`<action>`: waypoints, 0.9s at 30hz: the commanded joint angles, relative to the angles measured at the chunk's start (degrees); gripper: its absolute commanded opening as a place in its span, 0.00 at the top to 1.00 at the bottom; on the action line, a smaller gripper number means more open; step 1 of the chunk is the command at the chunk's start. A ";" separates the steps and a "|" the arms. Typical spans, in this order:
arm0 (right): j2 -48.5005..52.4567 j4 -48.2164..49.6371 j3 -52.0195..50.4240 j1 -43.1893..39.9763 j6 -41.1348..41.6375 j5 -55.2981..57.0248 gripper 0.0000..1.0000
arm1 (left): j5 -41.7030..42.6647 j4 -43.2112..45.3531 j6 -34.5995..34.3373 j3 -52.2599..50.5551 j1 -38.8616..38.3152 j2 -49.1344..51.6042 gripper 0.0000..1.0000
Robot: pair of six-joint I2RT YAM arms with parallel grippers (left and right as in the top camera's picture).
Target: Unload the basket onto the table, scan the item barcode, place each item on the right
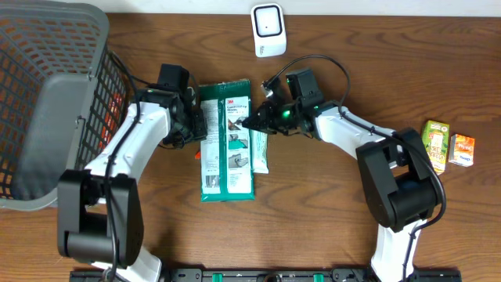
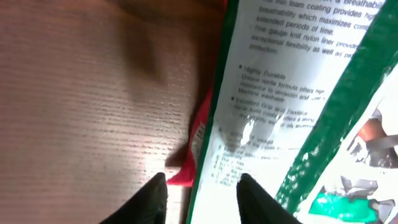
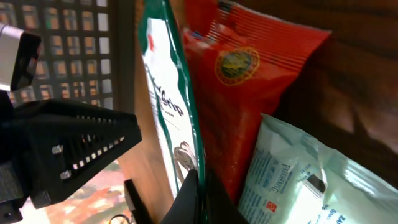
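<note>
The item is a flat green and white glove package (image 1: 227,141) held up above the wooden table. My right gripper (image 1: 249,121) is at its right edge. In the right wrist view that gripper (image 3: 200,199) is shut on the package's thin green edge (image 3: 186,106). My left gripper (image 1: 200,125) is at the package's left edge. There it (image 2: 202,202) is open, one finger over the wood and the other over the white printed face (image 2: 273,112). A barcode shows near the package's bottom in the overhead view.
A red packet (image 3: 249,81) and a pale mint pack (image 1: 260,153) lie partly under the package. A white scanner-like device (image 1: 268,30) stands at the back. A dark wire basket (image 1: 47,94) fills the left. Two small boxes (image 1: 435,145) (image 1: 462,149) sit far right.
</note>
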 commanded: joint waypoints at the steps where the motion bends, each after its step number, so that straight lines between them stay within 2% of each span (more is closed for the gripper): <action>1: -0.07 0.24 1.14 -1.36 -1.33 -2.82 0.99 | -0.17 -0.98 0.66 1.38 0.13 -0.96 0.58; 7: -0.07 -0.81 1.11 -1.33 -1.33 0.70 0.99 | 0.24 -1.31 0.66 0.20 0.13 -0.90 0.58; 13: -0.07 -2.58 1.09 -1.07 -1.66 5.38 0.99 | 7.82 1.79 5.62 -1.75 0.13 -0.02 0.58; 21: -0.07 -4.55 1.09 -1.07 -3.30 5.60 0.99 | 10.84 4.96 9.68 -1.75 0.13 2.93 0.47; 27: -0.07 -4.52 1.09 -1.07 -3.28 5.60 0.99 | 10.84 3.78 13.07 -1.75 0.13 3.98 0.45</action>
